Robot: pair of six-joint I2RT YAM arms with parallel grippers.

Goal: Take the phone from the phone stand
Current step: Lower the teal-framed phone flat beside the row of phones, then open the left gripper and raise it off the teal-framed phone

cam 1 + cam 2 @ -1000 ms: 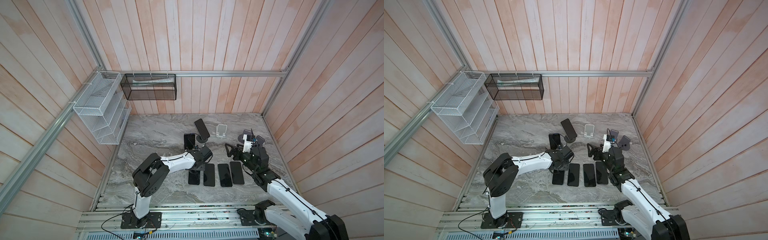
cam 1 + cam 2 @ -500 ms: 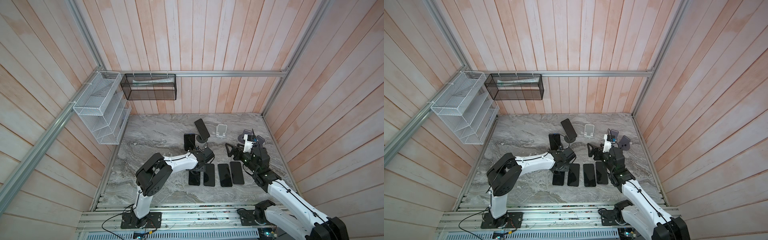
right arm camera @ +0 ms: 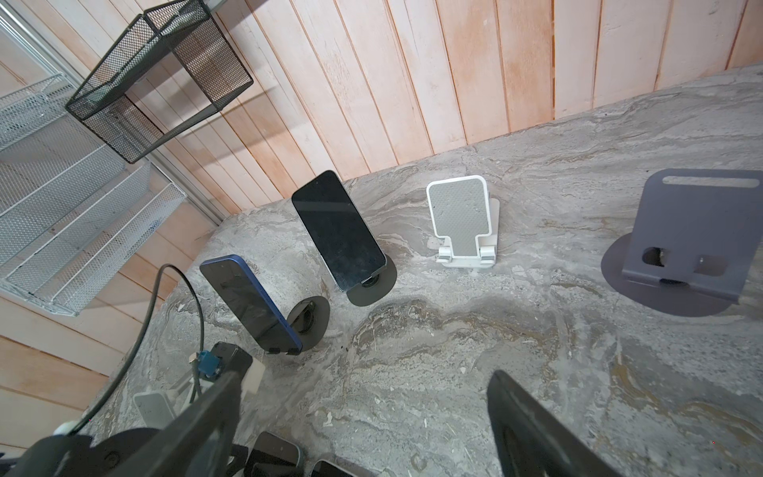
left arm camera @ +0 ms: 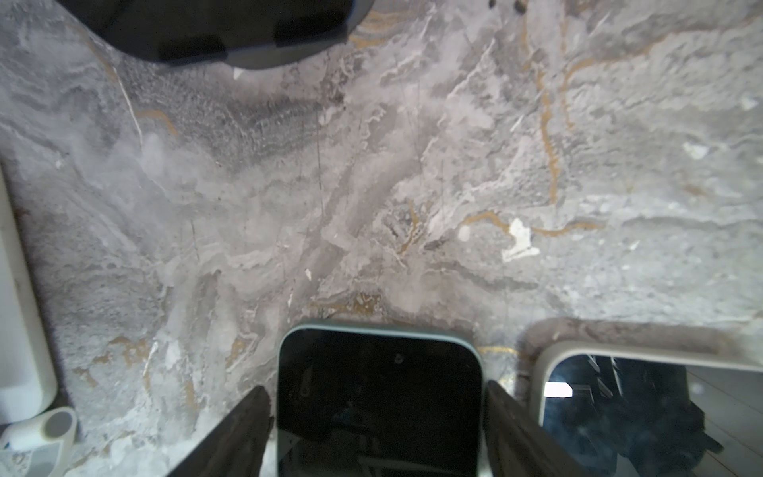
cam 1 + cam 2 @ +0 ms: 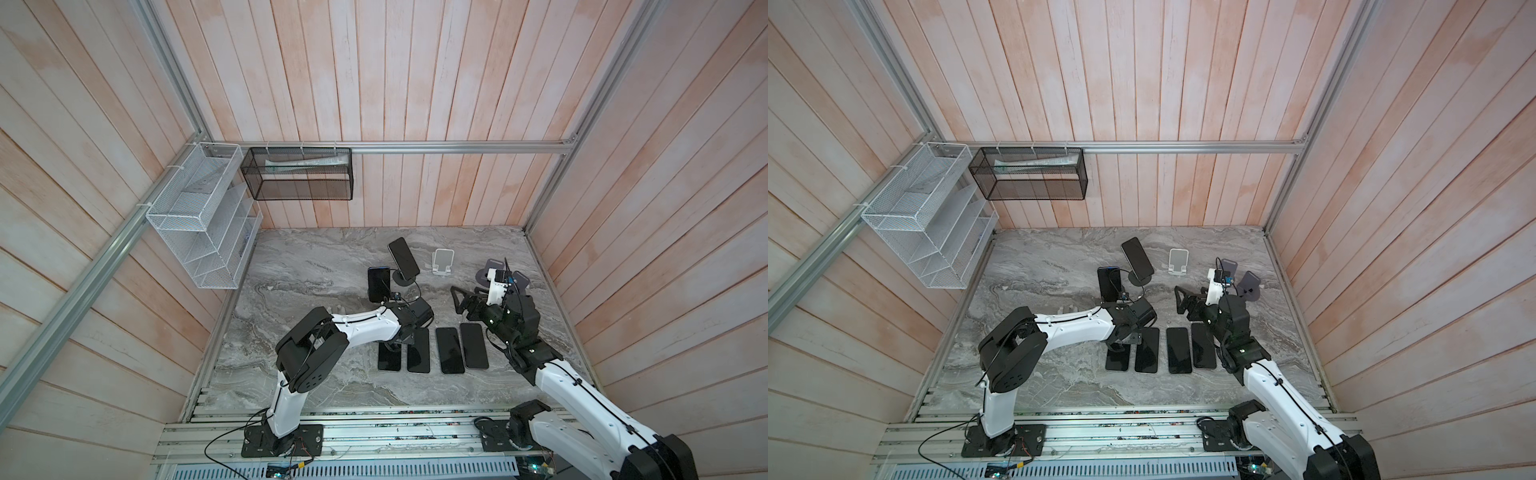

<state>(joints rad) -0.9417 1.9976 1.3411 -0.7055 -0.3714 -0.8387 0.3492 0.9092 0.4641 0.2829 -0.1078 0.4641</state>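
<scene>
Left gripper (image 4: 375,388): buried under its own wrist in both top views, along with the far end of the phone (image 5: 389,358) beneath it. Clearer from the left wrist camera: parted fingers (image 4: 252,417) either side of that phone, close along its long edges, with a sliver of gap on one side and no clamp seen. Near end of the phone cut off by the frame edge. Only a corner of the neighbouring phone (image 4: 644,413) in shot. Dark stand base (image 4: 214,29) also clipped.

Task's phone: off its stand, flat on the marble table (image 5: 316,266), screen up, leftmost in a row of four.

Beyond the row, leaning on dark stands: blue phone (image 3: 252,305) and black phone (image 3: 338,231). Further along, white stand (image 3: 462,223) and grey stand (image 3: 693,235). The grey one is cut by the frame edge in the right wrist view and partly masked by the right arm in both top views.

Right gripper (image 3: 363,413): spread wide, gripping nothing, hanging over the table short of the stands.

Small pale thing (image 5: 338,309) behind the left forearm: too small to tell.

Against a second ago: left elbow swung slightly toward the row. Phone in the same spot on the table. Right arm and both standing phones unmoved.
</scene>
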